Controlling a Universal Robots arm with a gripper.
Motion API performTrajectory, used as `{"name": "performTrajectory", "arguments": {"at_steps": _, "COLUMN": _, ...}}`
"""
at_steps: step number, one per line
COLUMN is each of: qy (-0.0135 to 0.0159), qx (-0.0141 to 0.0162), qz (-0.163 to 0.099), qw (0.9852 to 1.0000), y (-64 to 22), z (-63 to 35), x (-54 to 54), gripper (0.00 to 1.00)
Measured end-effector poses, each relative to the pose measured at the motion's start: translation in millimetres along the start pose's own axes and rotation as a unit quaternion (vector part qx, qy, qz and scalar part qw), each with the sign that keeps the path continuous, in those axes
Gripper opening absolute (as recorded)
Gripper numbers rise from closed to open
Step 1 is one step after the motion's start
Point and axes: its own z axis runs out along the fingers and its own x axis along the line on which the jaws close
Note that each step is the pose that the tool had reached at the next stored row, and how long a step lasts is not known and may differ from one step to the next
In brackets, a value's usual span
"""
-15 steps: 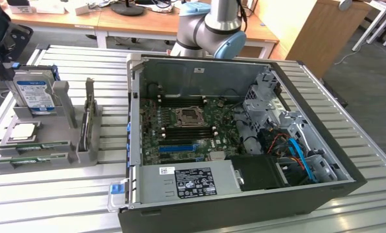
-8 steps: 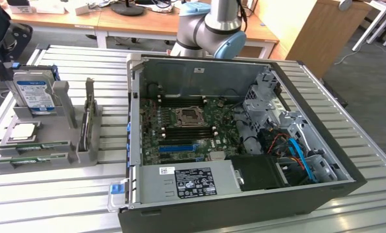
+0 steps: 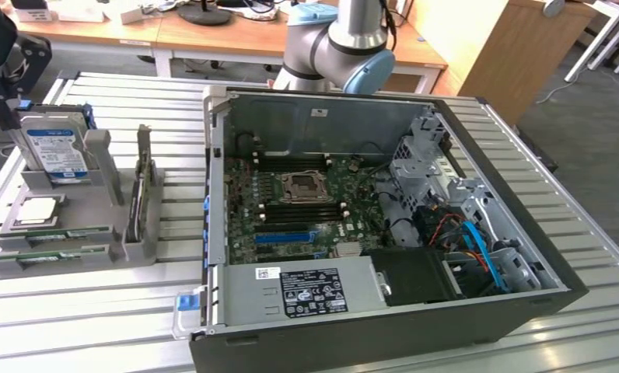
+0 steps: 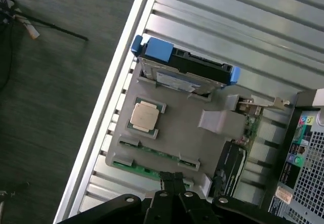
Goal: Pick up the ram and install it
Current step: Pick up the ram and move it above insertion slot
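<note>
Working over a slatted bench [image 3: 102, 326] with an open computer case [image 3: 393, 326] and, on the exterior view's left of it, a grey holder [image 3: 133, 250] carrying hard drive [image 3: 55, 148], processor [image 3: 36, 210] and the ram [image 4: 137, 167], standing on its long edge in a slot along the holder's outer edge. Hanging above that holder with jaws pinched shut on nothing, tips nearest the ram. Judged light, stiff and brittle, probably slick on its faces: best taken by the two long edges near mid-length, clear of chips and contact edge, without bending or twisting
</note>
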Motion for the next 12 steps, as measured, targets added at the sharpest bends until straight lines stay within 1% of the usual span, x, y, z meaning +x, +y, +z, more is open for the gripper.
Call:
{"name": "performTrajectory", "arguments": {"at_steps": 2, "qy": 0.0009, "qx": -0.0001, "qz": -0.018, "qw": 0.9998, "y": 0.0, "z": 0.1, "x": 0.0, "gripper": 0.11}}
{"name": "performTrajectory", "arguments": {"at_steps": 5, "qy": 0.0025, "qx": -0.0003, "qz": -0.045, "qw": 0.999, "y": 0.0, "z": 0.3, "x": 0.0, "gripper": 0.11}}
{"name": "performTrajectory", "arguments": {"at_steps": 9, "qy": 0.0054, "qx": -0.001, "qz": -0.08, "qw": 0.9968, "y": 0.0, "z": 0.7, "x": 0.0, "gripper": 0.11}}
{"name": "performTrajectory", "arguments": {"at_steps": 12, "qy": 0.0091, "qx": -0.0022, "qz": -0.104, "qw": 0.9946, "y": 0.0, "z": 0.9, "x": 0.0, "gripper": 0.11}}
